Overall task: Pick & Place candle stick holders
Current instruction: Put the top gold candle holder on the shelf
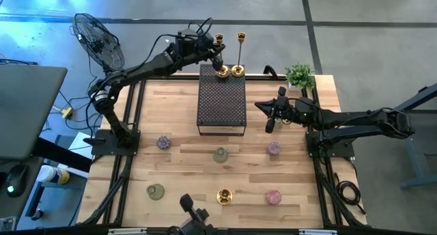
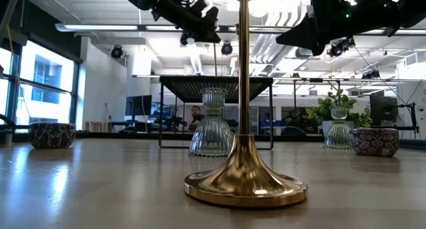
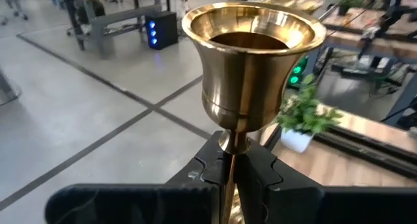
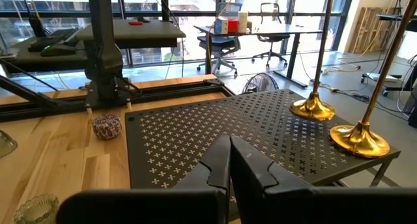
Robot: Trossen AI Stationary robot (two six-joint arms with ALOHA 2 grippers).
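Note:
Two tall gold candlesticks stand by their round bases (image 1: pixel 222 72) (image 1: pixel 237 70) on the far end of the black mesh stand (image 1: pixel 222 102). My left gripper (image 1: pixel 217 54) is shut on the left candlestick (image 3: pixel 254 55), high on its stem. The third gold candlestick (image 1: pixel 224 195) stands by its base on the table near the front edge. It fills the low view's foreground (image 2: pixel 245 176). Several small glass cups (image 1: pixel 164 142) (image 1: pixel 220 154) (image 1: pixel 273 148) sit on the table. My right gripper (image 1: pixel 270 120) is shut and empty, right of the stand. My left gripper pinches the candlestick's thin stem (image 3: pixel 229 160) between its two fingers, just under the flared gold cup at the top. The fingers come from the table's left and lie across the stem. The candlestick stands upright, and its base (image 4: pixel 313 109) appears to rest on the mesh stand.
A small green potted plant (image 1: pixel 299 74) stands at the far right corner. Two more cups (image 1: pixel 156 191) (image 1: pixel 273 197) sit near the front edge. A black fan (image 1: pixel 99 40) stands off the table's far left. Bare wood lies between the stand and my right arm.

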